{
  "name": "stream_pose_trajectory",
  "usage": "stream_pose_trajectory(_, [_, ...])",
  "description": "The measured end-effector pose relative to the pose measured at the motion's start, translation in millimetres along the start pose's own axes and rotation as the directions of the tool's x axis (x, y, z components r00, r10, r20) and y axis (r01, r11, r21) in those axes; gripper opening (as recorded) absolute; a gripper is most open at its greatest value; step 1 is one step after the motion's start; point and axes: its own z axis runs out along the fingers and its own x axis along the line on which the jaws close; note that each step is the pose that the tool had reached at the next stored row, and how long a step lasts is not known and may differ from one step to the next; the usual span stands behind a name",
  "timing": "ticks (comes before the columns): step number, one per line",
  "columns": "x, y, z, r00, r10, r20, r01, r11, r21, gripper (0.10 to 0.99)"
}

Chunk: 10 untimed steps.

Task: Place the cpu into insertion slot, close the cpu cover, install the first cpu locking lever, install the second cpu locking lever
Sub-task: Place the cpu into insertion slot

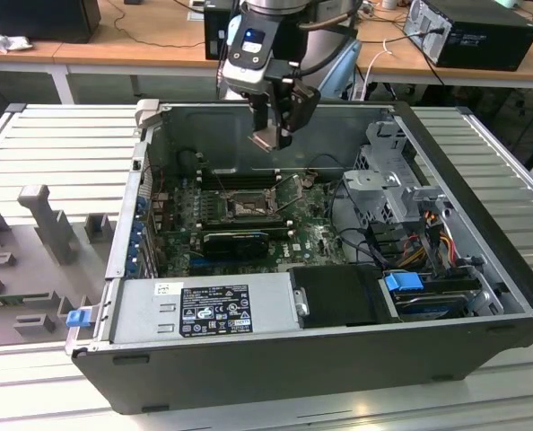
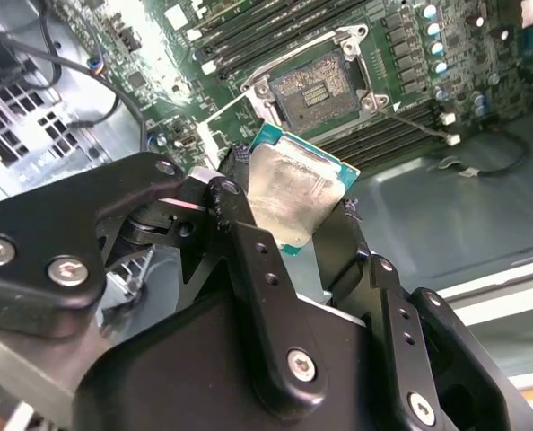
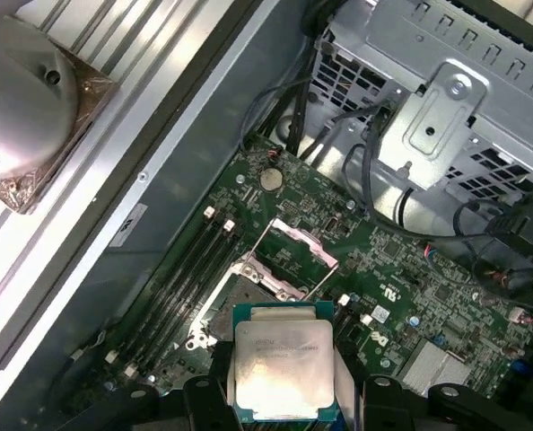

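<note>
Arm [image 1: 293, 13]: grey and silver, coming in at the top centre of the exterior view and reaching downward.
Wrist [image 1: 249, 49]: a grey block with a small blue-lit panel, just under the arm near the top centre, leaning slightly toward the exterior view's right.
Gripper [image 1: 272, 136]: black, hanging below the wrist in the upper middle of the exterior view, pointing down and held up in the air.
Fingers [image 2: 245, 235]: two black linked bars with screw heads, seen in both wrist views, spread wide apart.
Grip: a chip [image 3: 282, 370] is clamped by opposite edges between the fingertips, its pale silver face toward both wrist cameras.
</note>
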Motion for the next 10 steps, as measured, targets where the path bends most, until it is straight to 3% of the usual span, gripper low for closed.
stream_pose_trajectory(10, [0.2,-0.5,3.1,0.9965,0.084,0.0060,-0.084,0.9965,0.001,0.529])
